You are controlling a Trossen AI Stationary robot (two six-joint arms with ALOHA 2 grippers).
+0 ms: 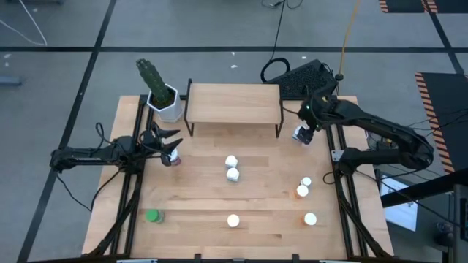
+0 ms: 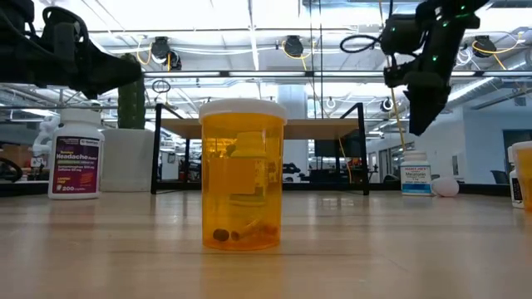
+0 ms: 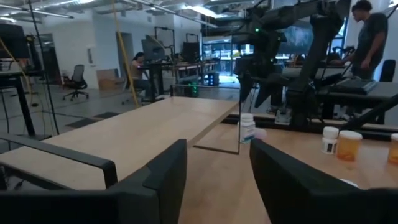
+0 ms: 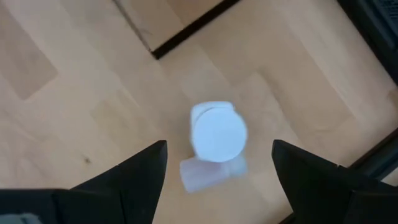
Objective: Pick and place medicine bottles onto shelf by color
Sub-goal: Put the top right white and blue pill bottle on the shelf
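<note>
the right gripper [image 4: 214,171] hangs with jaws spread directly over an upright blue-white bottle [image 4: 217,134], cap up, beside the shelf [image 1: 234,104]. the left gripper [image 3: 217,180] is also parted, empty.

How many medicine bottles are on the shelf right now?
0. The shelf is bare. Bottles stand on the table: one by the left tool, two under the right tool, seven more toward the front. None seems hidden.

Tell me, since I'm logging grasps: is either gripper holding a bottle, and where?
Neither. The right gripper is open above a blue-white bottle; the left gripper holds nothing.
</note>
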